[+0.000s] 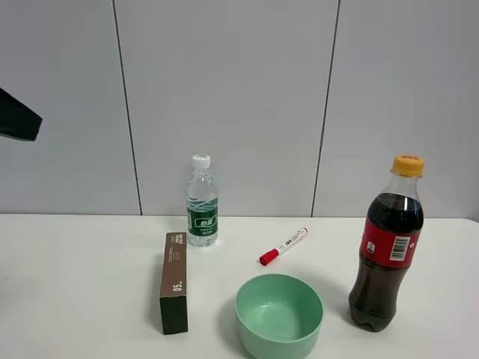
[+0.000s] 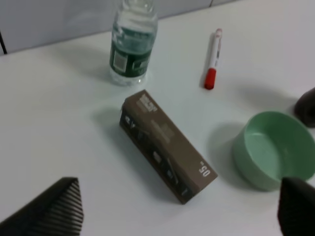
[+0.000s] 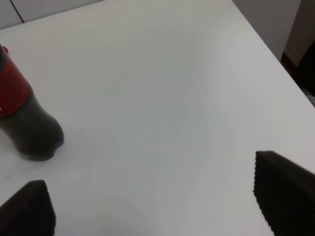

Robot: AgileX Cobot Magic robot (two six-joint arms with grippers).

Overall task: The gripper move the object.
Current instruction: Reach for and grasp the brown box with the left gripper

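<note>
Brown, dark and matte: noting a long narrow rectangular cardboard carton [image 1: 174,283] [image 2: 167,145] lying flat on the white bench [image 1: 75,299] [image 2: 59,123], left of middle in the high view, long side running away from the camera. Reading "05" in white on its top face, toward the nearer end. Placing its far end near a small clear plastic water bottle [image 1: 202,202] [image 2: 132,49] with green label and white cap, standing upright; making out a narrow gap between the two in the left wrist view.

Logging a round pale green bowl [image 1: 277,340] [image 2: 256,167] right of the carton, near but apart, mouth up. Logging a white marker with red cap [image 1: 284,246] [image 2: 212,59] lying behind the bowl, well apart from the carton. Logging a tall dark cola bottle [image 1: 385,247] [image 3: 24,118] with red label and yellow cap, upright, right of the bowl.

Seeing the black two-fingered left hand [image 2: 179,212] spread wide above the bench, pinching nothing, carton lying ahead of it and untouched. Seeing the right hand [image 3: 157,201] likewise spread wide over bare bench [image 3: 147,98] close to a bench edge, cola bottle base off to one side, clear of both fingers.

Catching a dark angular shape [image 1: 19,120] at the left edge of the high view; it is a fingertip of the left hand.
</note>
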